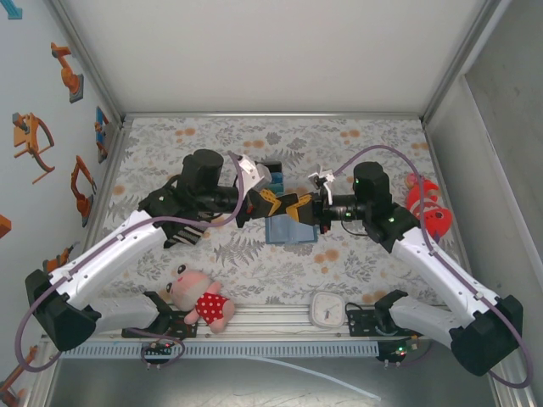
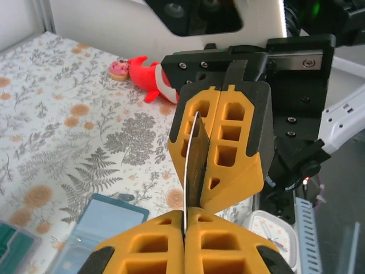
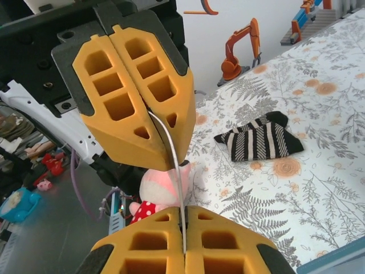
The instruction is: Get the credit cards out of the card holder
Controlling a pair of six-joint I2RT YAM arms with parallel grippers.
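Note:
One thin credit card (image 2: 192,157) hangs edge-on above the table, pinched from both ends. My left gripper (image 2: 186,220) is shut on its near end, and my right gripper (image 3: 185,220) is shut on the other end of the same card (image 3: 173,149). From above, the left gripper (image 1: 273,205) and right gripper (image 1: 305,206) meet tip to tip over the steel-blue card holder (image 1: 287,231), which lies flat on the floral cloth. The card holder (image 2: 108,222) lies below the left fingers. A teal box (image 2: 11,246) lies beside it.
A striped black-and-white sock (image 3: 259,140) lies on the cloth under the left arm. A red fish plush (image 1: 428,208) is at the right, a pink doll (image 1: 199,297) and a white clock (image 1: 327,309) at the near edge. Another blue item (image 1: 273,170) lies behind the grippers.

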